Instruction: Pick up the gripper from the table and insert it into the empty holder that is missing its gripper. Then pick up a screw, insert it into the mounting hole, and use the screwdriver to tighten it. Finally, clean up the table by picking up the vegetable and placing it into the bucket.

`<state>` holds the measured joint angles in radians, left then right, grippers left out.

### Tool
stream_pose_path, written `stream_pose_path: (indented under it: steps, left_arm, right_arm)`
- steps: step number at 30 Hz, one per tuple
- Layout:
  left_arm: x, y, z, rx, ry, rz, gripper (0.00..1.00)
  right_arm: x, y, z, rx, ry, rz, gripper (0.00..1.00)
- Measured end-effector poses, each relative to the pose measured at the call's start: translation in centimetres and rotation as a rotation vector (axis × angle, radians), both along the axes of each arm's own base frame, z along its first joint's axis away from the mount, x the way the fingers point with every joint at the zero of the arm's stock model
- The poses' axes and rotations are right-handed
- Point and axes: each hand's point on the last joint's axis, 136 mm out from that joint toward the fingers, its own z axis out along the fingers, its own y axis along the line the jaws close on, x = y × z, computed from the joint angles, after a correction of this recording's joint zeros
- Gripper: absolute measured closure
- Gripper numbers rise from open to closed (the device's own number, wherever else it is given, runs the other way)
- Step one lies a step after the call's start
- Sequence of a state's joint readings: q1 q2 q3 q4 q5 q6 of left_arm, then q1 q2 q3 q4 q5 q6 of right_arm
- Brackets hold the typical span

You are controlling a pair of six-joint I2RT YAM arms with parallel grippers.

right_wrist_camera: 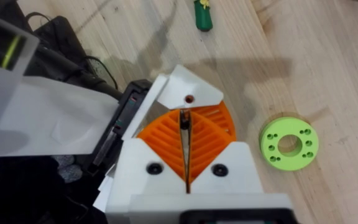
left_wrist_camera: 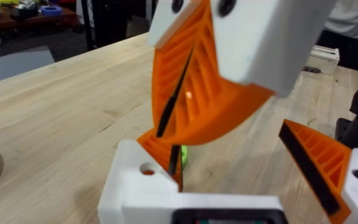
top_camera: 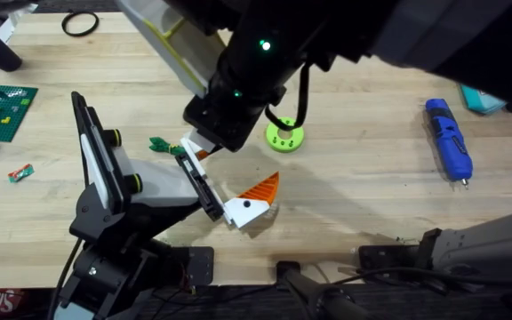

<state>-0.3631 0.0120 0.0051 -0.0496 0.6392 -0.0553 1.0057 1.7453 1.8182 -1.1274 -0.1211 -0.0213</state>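
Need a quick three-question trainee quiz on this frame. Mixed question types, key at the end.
1. True or false: the blue screwdriver lies on the table, away from both end effectors.
2. What colour is the round disc with holes? A red, B lime green, C blue.
3. Fill in: the ___ end effector has its fingers apart, while the other end effector has its orange pads pressed together.

Key: 1 true; 2 B; 3 left.
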Motion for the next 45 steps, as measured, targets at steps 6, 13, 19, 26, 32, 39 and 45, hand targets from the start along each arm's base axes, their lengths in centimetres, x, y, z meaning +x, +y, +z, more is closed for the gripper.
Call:
stream_pose_path:
  steps: [6,13,19,26,32,39,45]
  left_arm:
    - [0.0,0.0,0.0,0.0,0.002,0.0,0.011]
    - [0.0,0.0,0.0,0.0,0.003,0.0,0.011]
    - [0.0,0.0,0.0,0.0,0.002,0.0,0.011]
    - [0.0,0.0,0.0,0.0,0.003,0.0,0.011]
    - [0.0,0.0,-0.1,-0.003,0.01,0.004,0.011]
    - [0.1,0.1,-0.1,-0.003,0.011,0.006,0.011]
    - [0.1,0.1,-0.1,-0.005,0.014,0.008,0.011]
  right_arm:
    - [0.0,0.0,-0.1,-0.005,0.001,0.003,0.998]
    - [1.0,0.9,1.9,0.066,-0.046,-0.002,0.998]
    - [0.9,0.6,2.0,0.059,-0.044,-0.002,0.998]
    - [0.9,0.5,1.0,0.027,-0.023,-0.002,0.998]
    - [1.1,1.0,-0.6,-0.006,-0.002,-0.002,0.998]
    - [1.1,0.9,-0.7,-0.011,0.001,-0.002,0.998]
    - [1.0,0.8,-0.7,-0.013,0.004,-0.002,0.998]
